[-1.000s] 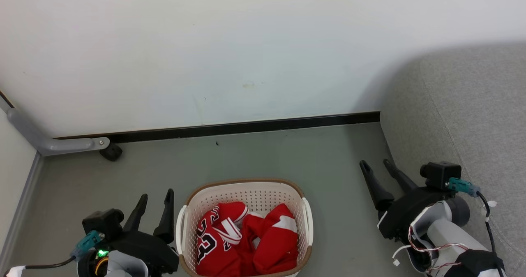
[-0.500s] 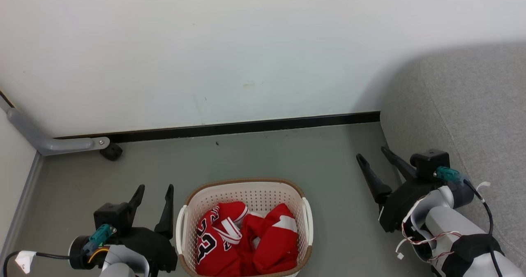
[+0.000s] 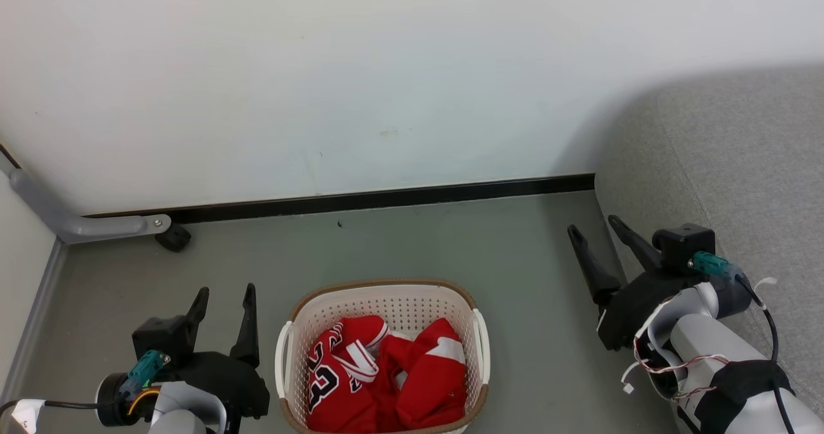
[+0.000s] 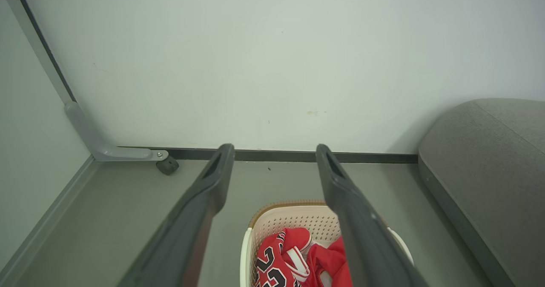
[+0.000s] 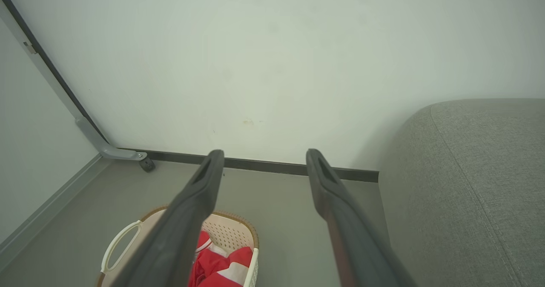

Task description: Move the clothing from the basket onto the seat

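Red clothing (image 3: 386,382) with a black-and-white "23" lies crumpled in the cream perforated basket (image 3: 386,292) on the grey floor, bottom centre of the head view. Both wrist views catch the clothing (image 4: 294,257) (image 5: 221,265) and the basket (image 4: 294,212) (image 5: 232,231) low in the picture. The grey seat (image 3: 740,163) (image 4: 481,159) (image 5: 468,167) rises at the right. My left gripper (image 3: 225,295) (image 4: 274,150) stands open left of the basket, holding nothing. Open too, my right gripper (image 3: 595,225) (image 5: 264,157) hovers between the basket and the seat.
A white wall with a black baseboard (image 3: 386,197) closes the far side. A grey metal leg with a black caster (image 3: 172,237) stands at the back left. Bare floor (image 3: 450,241) lies between the basket and the wall.
My right gripper has risen and moved away from me, toward the wall. My left gripper has shifted left, away from the basket. The basket and clothing have not moved.
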